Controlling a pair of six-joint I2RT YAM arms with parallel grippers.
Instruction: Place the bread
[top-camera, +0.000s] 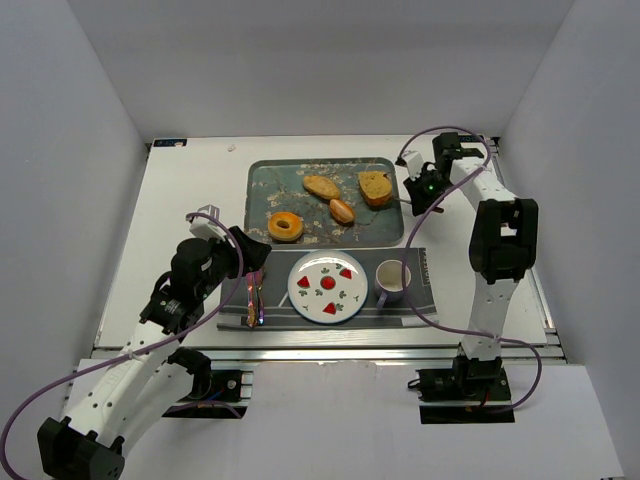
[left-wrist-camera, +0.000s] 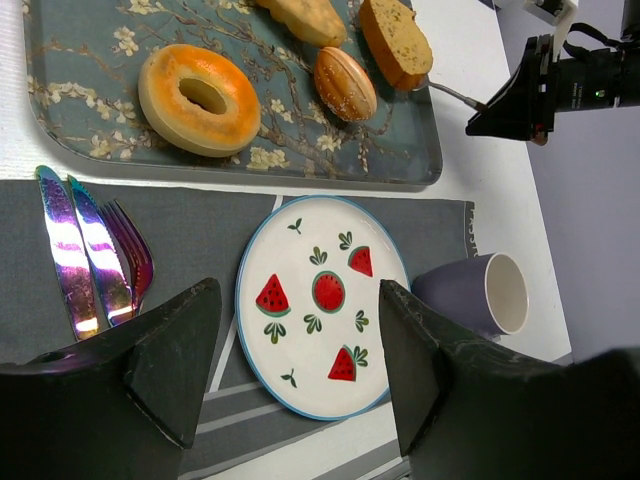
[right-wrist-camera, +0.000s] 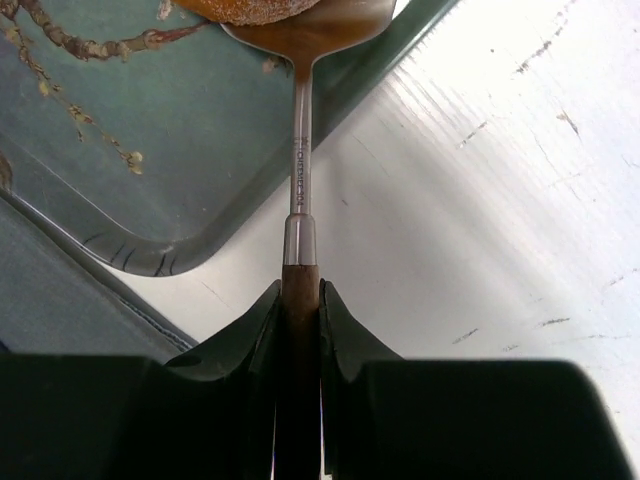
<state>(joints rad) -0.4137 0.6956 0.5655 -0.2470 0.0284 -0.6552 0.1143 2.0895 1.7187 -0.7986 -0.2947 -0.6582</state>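
right gripper (right-wrist-camera: 300, 300) clamped on spatula (right-wrist-camera: 299, 150) handle, shaft running straight ahead to blade under bread slice (top-camera: 376, 187) at right end of tray (top-camera: 262, 190), plate (top-camera: 327, 287) lies near-left of it, left gripper (left-wrist-camera: 300, 340) wide and empty by plate

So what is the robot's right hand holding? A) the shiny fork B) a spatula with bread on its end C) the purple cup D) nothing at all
B: the right gripper is shut on the thin handle of a spatula, and the spatula's flat end sits under the bread on the tray.
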